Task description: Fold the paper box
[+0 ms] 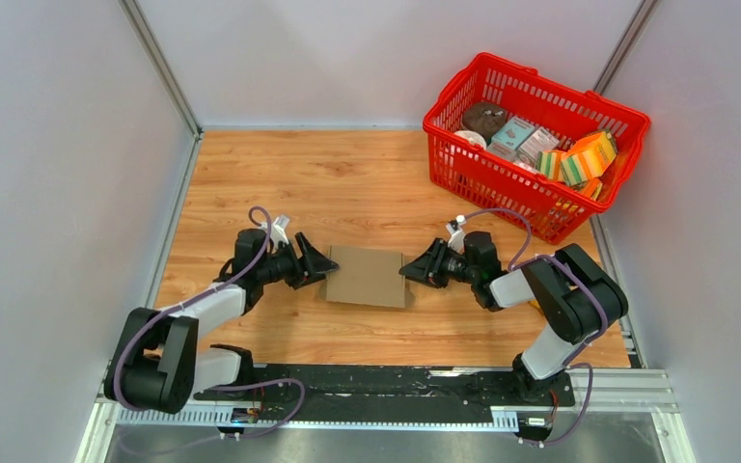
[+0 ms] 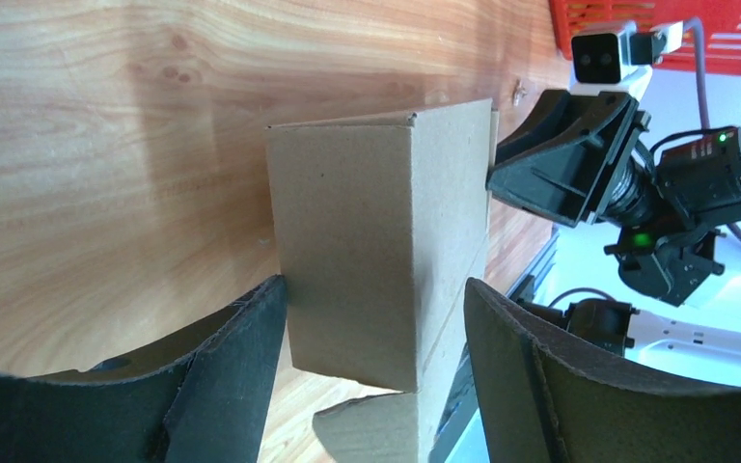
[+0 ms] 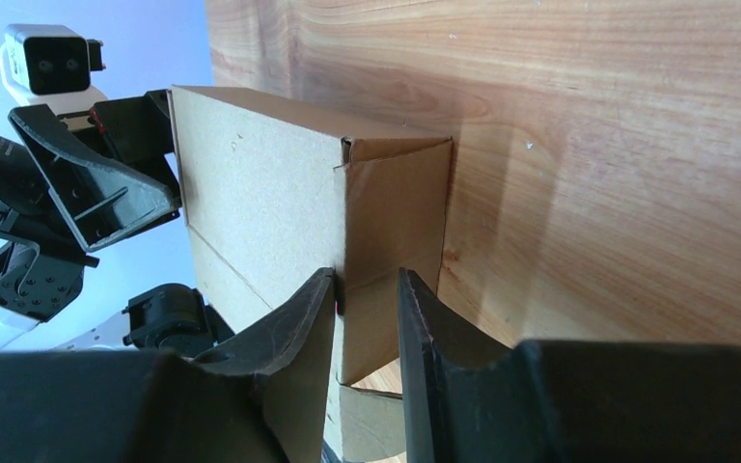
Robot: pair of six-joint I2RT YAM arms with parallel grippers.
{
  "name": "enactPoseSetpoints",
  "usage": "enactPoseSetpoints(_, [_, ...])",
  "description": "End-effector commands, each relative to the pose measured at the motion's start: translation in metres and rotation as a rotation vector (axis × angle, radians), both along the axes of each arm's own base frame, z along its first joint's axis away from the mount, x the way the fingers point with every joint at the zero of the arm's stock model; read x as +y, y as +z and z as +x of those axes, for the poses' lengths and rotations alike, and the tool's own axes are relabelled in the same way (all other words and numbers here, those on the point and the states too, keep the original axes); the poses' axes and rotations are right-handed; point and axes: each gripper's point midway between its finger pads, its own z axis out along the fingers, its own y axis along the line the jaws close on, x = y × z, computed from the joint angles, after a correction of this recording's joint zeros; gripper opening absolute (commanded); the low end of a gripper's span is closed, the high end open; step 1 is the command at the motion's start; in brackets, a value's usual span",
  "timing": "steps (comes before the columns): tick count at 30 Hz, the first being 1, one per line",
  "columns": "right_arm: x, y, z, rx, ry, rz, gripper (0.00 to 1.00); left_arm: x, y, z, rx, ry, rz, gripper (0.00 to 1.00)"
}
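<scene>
1. The paper box (image 1: 367,277) lies in the middle of the wooden surface (image 1: 347,183), between the two arms. It is plain brown cardboard, with one end towards each arm.
2. The left fingers (image 1: 323,258) meet the box at its left end. In the left wrist view these fingers (image 2: 232,338) are spread wide, with the end of the box (image 2: 347,260) standing between them. One tip sits right against a cardboard edge. I can't tell whether either finger actually presses on it.
3. The right fingers (image 1: 415,270) are at the opposite end. From the right wrist view they (image 3: 294,318) are drawn close together with only a narrow gap, and the edge of the box's end panel (image 3: 396,222) shows in that gap.
4. In both wrist views the box looks like a raised shape, with a broad face and a narrower end face meeting at a crease. A loose bit of flap shows below the fingers.
5. Both arms reach in low from the near edge and point at each other across the box.
6. A red basket (image 1: 492,178) sits at the far right corner of the surface, well apart from the box. It holds colourful packages (image 1: 589,154).
</scene>
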Motion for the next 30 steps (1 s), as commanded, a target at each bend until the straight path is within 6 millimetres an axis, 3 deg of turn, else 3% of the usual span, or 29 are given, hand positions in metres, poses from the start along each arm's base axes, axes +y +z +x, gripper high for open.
enactPoseSetpoints(1, [-0.010, -0.015, -0.001, 0.027, -0.040, -0.037, 0.32, 0.006, 0.015, -0.004, -0.072, -0.007, 0.065, 0.76])
enactPoseSetpoints(15, [-0.015, -0.019, -0.002, 0.056, -0.060, -0.025, 0.31, 0.005, 0.009, -0.004, -0.031, -0.008, 0.065, 0.79])
enactPoseSetpoints(23, [-0.015, -0.019, 0.000, 0.054, -0.065, -0.025, 0.31, -0.015, 0.018, 0.000, -0.039, -0.051, -0.103, 0.80])
enactPoseSetpoints(30, [-0.014, -0.018, 0.000, 0.046, -0.060, -0.024, 0.31, -0.023, 0.021, 0.001, -0.032, -0.070, -0.147, 0.79])
